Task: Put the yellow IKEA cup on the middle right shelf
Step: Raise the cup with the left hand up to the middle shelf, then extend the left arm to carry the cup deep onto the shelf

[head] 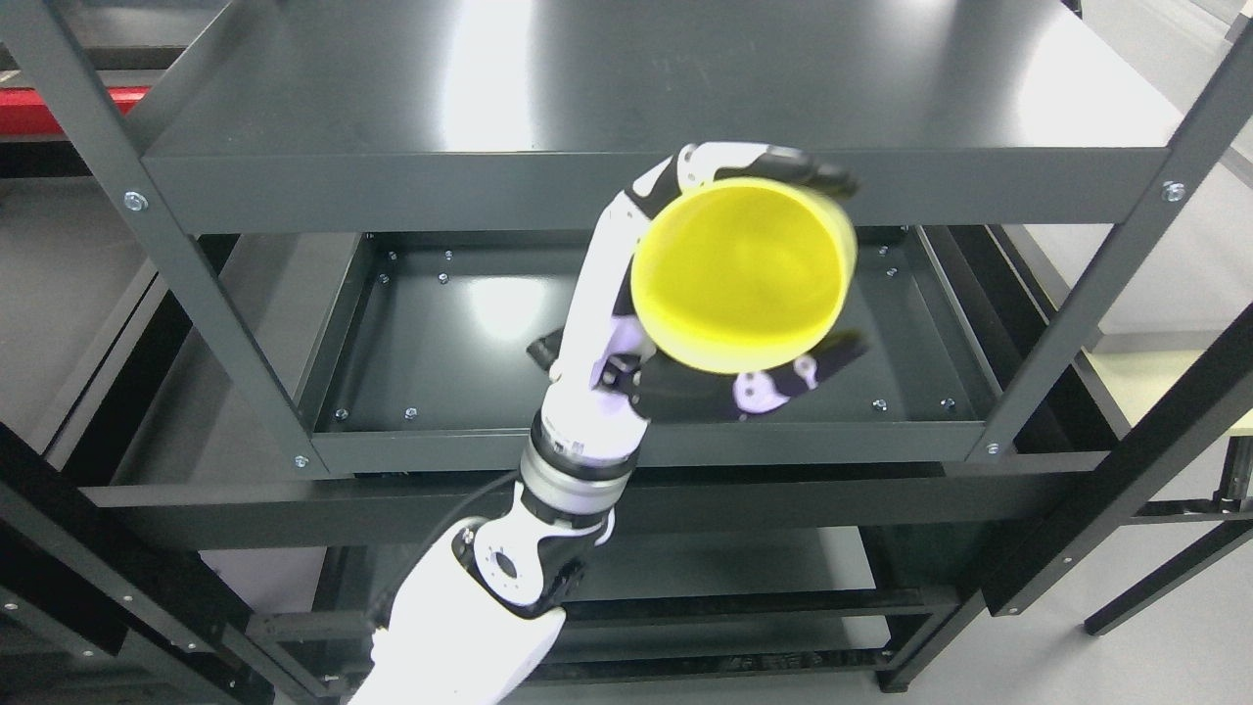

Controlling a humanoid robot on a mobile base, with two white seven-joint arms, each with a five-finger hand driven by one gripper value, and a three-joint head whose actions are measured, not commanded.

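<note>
The yellow cup [739, 279] is held up in the air with its open mouth turned toward the camera. My left hand [844, 264] is shut on it, with fingers [783, 162] over the top of its rim and the thumb [783, 387] under it. The arm rises from the bottom edge, left of the middle. In the picture the cup overlaps the front rail of the top shelf [587, 88] and hangs above the right half of the dark grey middle shelf [470, 333]. The right arm does not show.
The dark metal rack has slanted corner posts at the left [147, 225] and the right [1106, 284]. A lower shelf [744, 568] lies beneath the middle one. A pale floor shows at the right, and a red bar [59, 103] at the upper left.
</note>
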